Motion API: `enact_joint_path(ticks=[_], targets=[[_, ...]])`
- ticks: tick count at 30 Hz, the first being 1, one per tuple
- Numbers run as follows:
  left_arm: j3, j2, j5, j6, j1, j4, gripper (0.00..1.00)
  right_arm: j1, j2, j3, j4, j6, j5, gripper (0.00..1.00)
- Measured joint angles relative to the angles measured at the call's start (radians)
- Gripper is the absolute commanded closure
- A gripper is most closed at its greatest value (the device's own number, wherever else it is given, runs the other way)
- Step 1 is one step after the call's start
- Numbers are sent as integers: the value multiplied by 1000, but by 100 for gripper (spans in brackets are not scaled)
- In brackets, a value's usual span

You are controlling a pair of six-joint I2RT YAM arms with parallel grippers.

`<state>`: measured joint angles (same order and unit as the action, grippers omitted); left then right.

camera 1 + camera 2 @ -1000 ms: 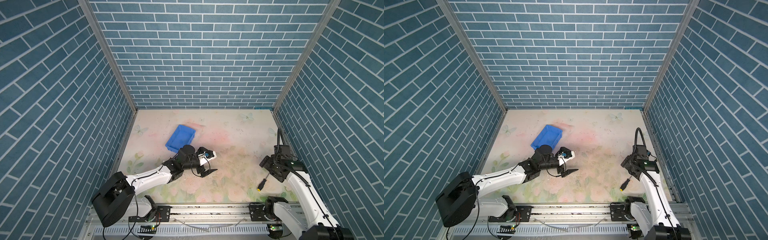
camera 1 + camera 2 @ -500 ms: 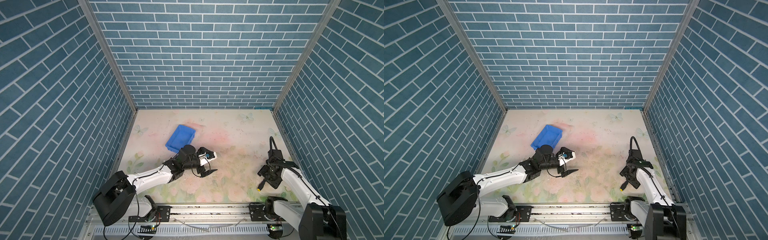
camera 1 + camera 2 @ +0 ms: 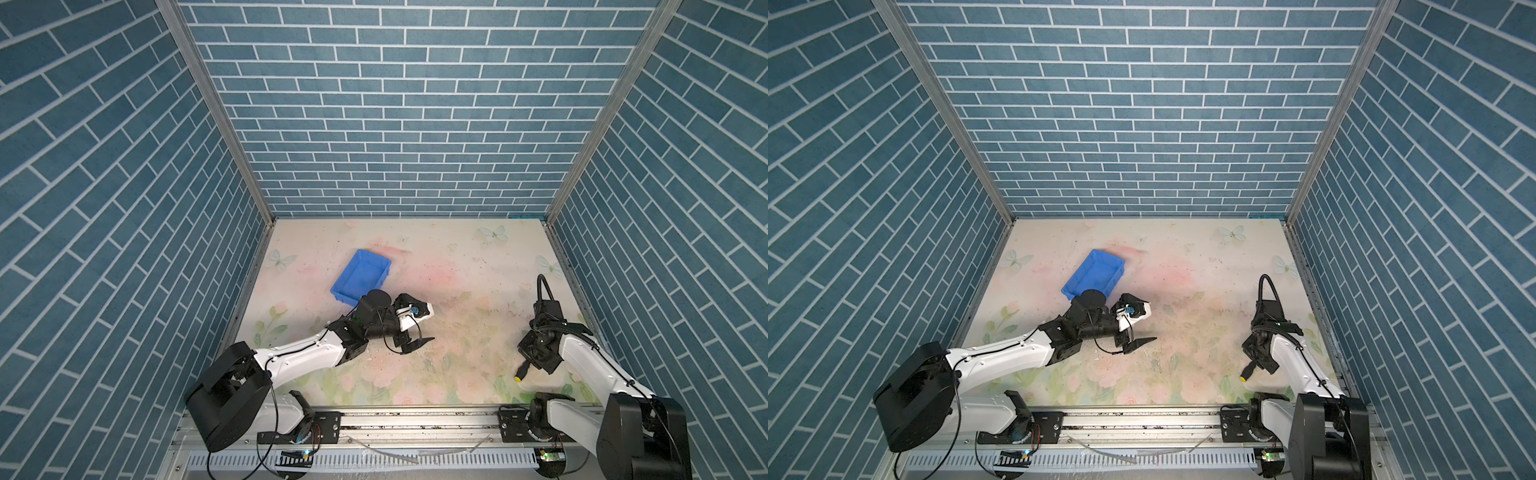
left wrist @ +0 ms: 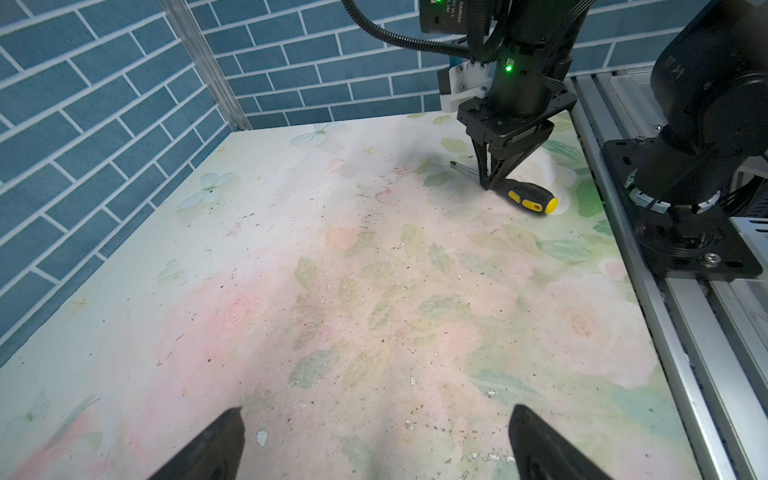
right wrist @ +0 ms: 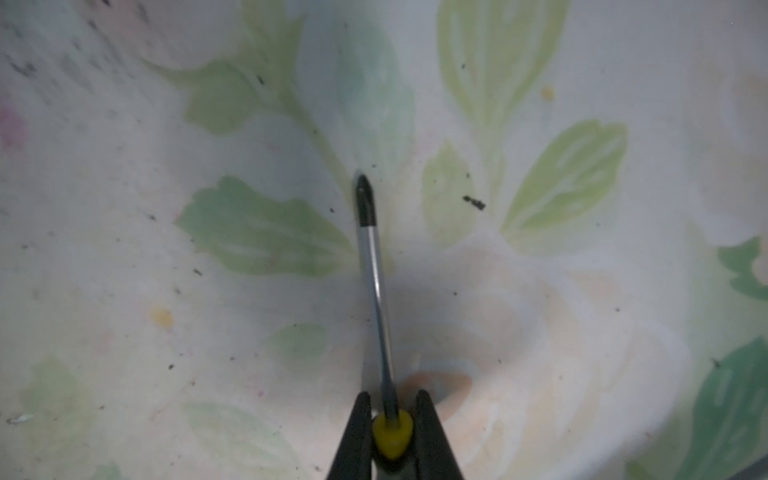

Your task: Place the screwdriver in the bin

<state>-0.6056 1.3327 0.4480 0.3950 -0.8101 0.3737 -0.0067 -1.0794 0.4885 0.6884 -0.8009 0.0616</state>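
Well, in both top views the right gripper (image 3: 528, 360) is pinching the screwdriver (image 3: 520, 373) low on the table (image 3: 457, 270), well apart from the bin (image 3: 362, 275), getting ready to lift it. In the left wrist view the left gripper (image 4: 374, 411) is waiting wide apart, holding nothing. In the right wrist view the jaws are squeezing the handle's yellow front, its shaft poking out ahead.
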Motion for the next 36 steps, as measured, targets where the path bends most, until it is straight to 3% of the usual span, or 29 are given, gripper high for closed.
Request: enact_joint_path(ticks=[8, 16, 30, 36], targets=[[0, 5, -53, -38, 0, 11, 0, 0, 112, -8, -53, 5, -3, 100], [-36, 32, -124, -206, 0, 28, 0, 31, 174, -6, -168, 32, -37, 100], [-103, 74, -138, -581, 0, 142, 0, 332, 51, 132, -586, 100, -73, 100], [-102, 114, -126, -736, 0, 234, 0, 430, -38, 158, -814, 159, -180, 100]])
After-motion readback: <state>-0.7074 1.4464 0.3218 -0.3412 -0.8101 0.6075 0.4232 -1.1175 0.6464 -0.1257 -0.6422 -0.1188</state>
